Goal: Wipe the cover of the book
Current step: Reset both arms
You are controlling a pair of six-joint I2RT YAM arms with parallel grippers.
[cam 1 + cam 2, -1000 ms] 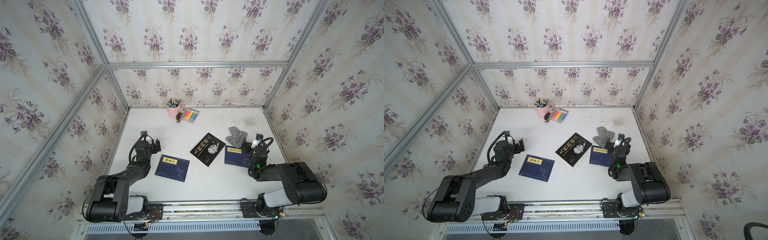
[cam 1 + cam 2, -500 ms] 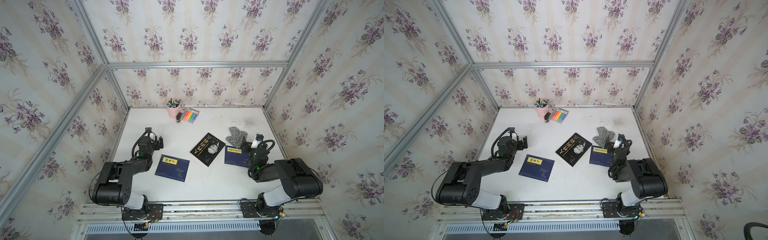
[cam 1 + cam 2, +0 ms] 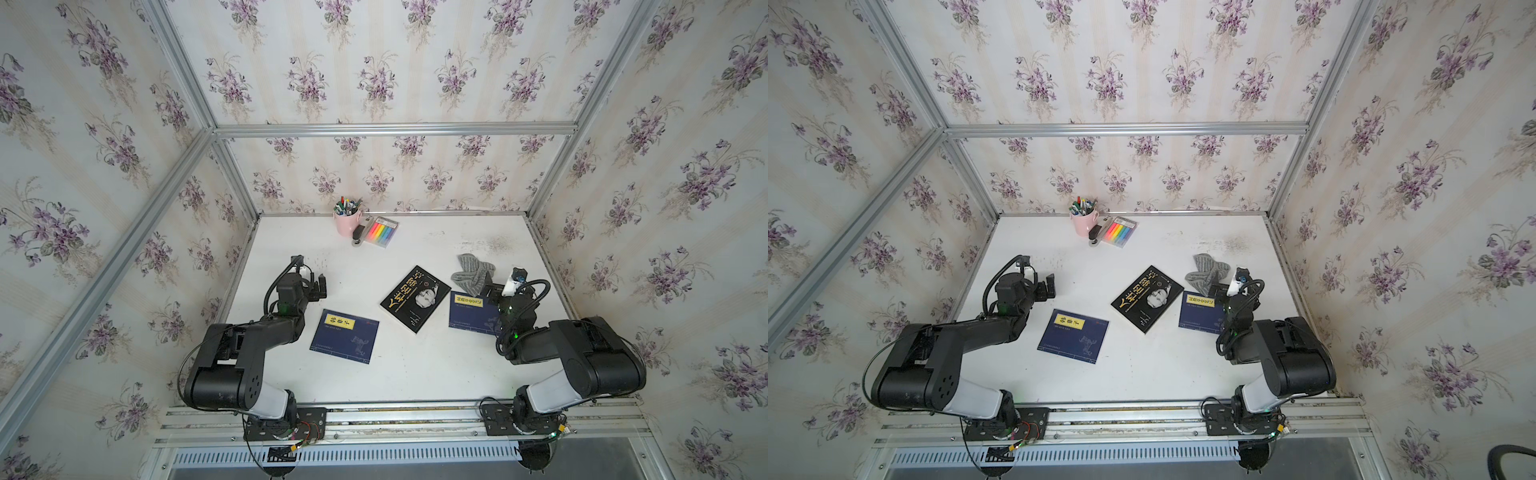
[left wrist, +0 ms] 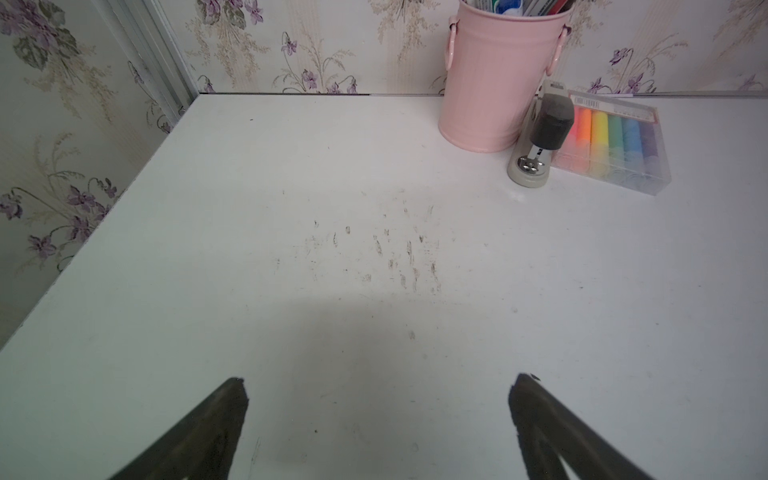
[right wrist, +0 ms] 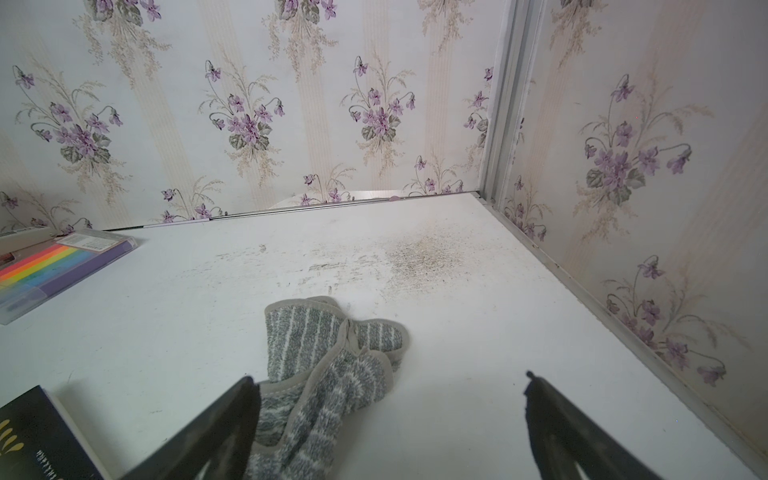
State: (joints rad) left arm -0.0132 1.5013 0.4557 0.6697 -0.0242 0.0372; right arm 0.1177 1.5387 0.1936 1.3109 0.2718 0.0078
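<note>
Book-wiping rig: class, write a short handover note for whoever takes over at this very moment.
Left gripper: open, empty, over the table.
Right gripper: open, empty; grey cloth lies just ahead, beside one of its fingers.
Books, flat on the table: black book in the middle, right-hand blue book nearest the cloth, left-hand blue book.
Done: nothing visible.
Left: grasp the cloth, wipe the cover.

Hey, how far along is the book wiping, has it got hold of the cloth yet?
Nothing looks done yet. The grey cloth lies crumpled on the table, unheld. In hand: the right end effector is open right beside it; the left end effector is open, holding nothing. Left: grip the cloth and wipe a cover; the black book and the blue book lie closest.
</note>
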